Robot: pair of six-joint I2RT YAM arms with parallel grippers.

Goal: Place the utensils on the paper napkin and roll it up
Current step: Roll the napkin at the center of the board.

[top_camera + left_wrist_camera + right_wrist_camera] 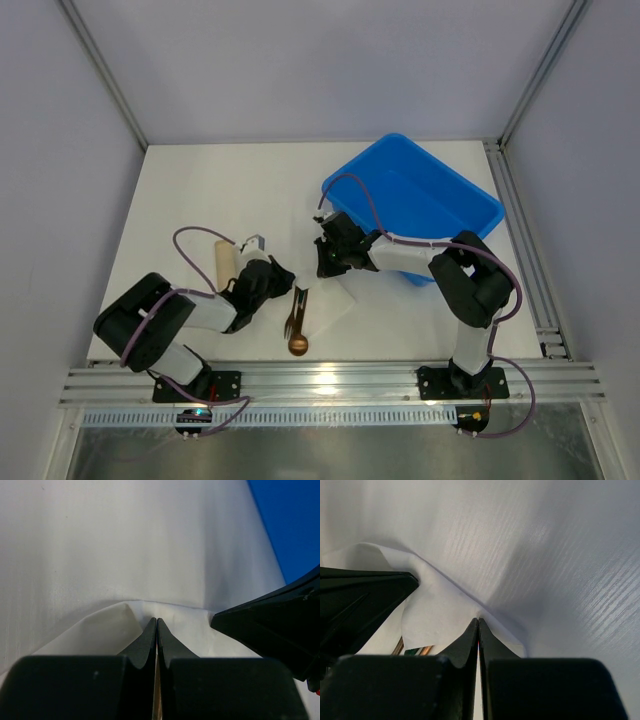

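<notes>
The white paper napkin (338,300) lies between the arms, its far edge lifted. Both grippers meet over that edge. My left gripper (288,277) is shut, its tips (157,620) pinching the raised napkin (100,630). My right gripper (322,268) is also shut, and the napkin (440,610) rises to a peak at its tips (478,620). The gold-bronze utensils (296,318) stick out from the napkin's near left side, the spoon bowl (298,344) nearest me. Under the lifted paper, the right wrist view shows a sliver of the utensils (422,650).
A blue bin (415,205) stands behind the right arm at the back right. A tan cylinder (222,262) lies just left of the left gripper. The table's metal rail (330,380) runs along the near edge.
</notes>
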